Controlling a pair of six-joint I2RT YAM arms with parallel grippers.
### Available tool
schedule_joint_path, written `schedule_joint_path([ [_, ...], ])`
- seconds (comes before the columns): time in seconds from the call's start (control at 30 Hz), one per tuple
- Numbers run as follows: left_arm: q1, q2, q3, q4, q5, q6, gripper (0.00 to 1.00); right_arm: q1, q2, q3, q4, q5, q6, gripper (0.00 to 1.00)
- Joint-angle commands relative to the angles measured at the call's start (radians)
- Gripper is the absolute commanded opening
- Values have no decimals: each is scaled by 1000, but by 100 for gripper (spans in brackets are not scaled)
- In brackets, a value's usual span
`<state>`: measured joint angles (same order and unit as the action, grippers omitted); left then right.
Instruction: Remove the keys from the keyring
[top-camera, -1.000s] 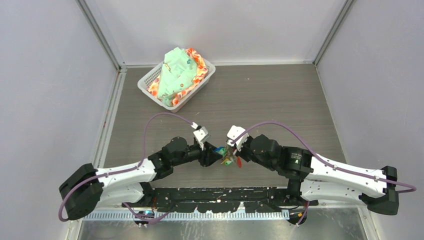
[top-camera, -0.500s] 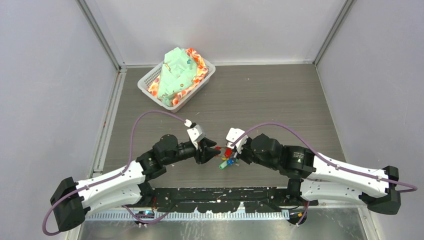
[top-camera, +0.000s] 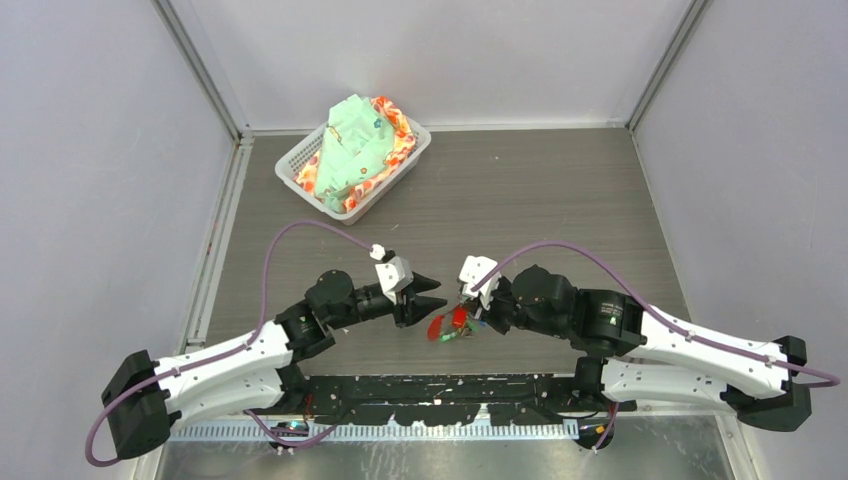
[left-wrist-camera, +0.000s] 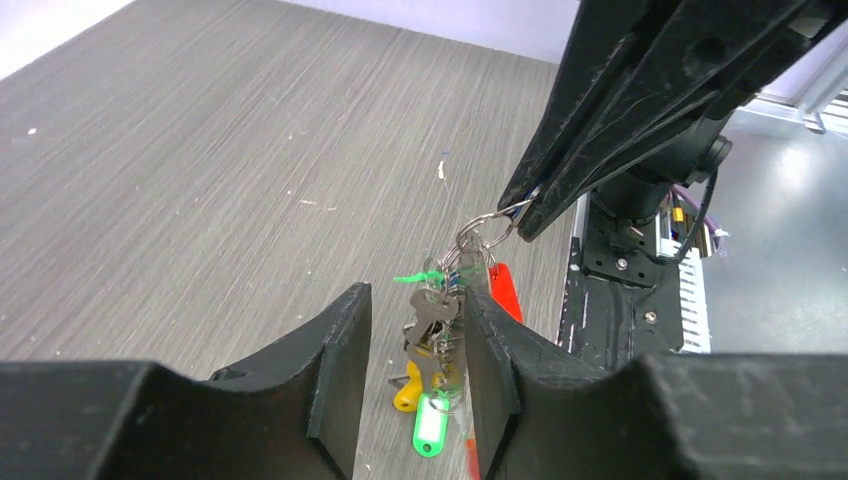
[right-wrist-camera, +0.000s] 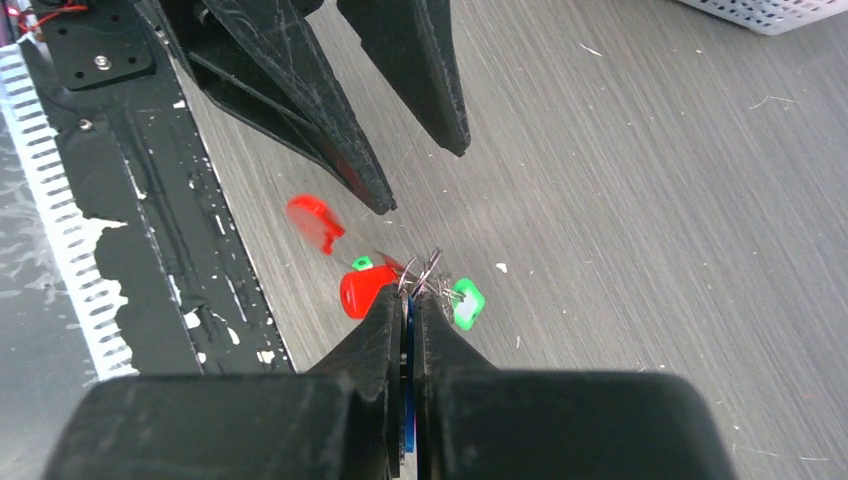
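Observation:
The keys hang in a bunch with green and yellow tags, between the spread fingers of my left gripper, which is open and not touching them. My right gripper is shut on the keyring, with a blue tag pinched between its fingers. It holds the bunch well above the table. The red curved strip hangs beside the bunch. In the top view the bunch hangs between the left gripper and the right gripper.
A white basket holding a green cloth stands at the back left of the wooden table. The black base rail runs along the near edge, just below the keys. Grey walls enclose both sides.
My left gripper has moved up. The bunch now hangs and swings from my right gripper alone.

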<state>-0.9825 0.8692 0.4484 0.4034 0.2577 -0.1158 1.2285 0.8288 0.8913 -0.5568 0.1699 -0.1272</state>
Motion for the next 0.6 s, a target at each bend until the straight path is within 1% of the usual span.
schedule_joint_path([
  [0.0, -5, -6, 27, 93, 86, 103, 41, 6, -42, 58, 42, -49, 31, 1],
  [0.17, -10, 23, 24, 133, 157, 111, 40, 6, -40, 87, 13, -93, 42, 1],
  [0.37, -20, 49, 0, 218, 171, 106, 40, 5, -32, 104, -10, -118, 55, 1],
  [0.57, -26, 74, -10, 275, 196, 89, 37, 6, -15, 127, -26, -126, 55, 1],
])
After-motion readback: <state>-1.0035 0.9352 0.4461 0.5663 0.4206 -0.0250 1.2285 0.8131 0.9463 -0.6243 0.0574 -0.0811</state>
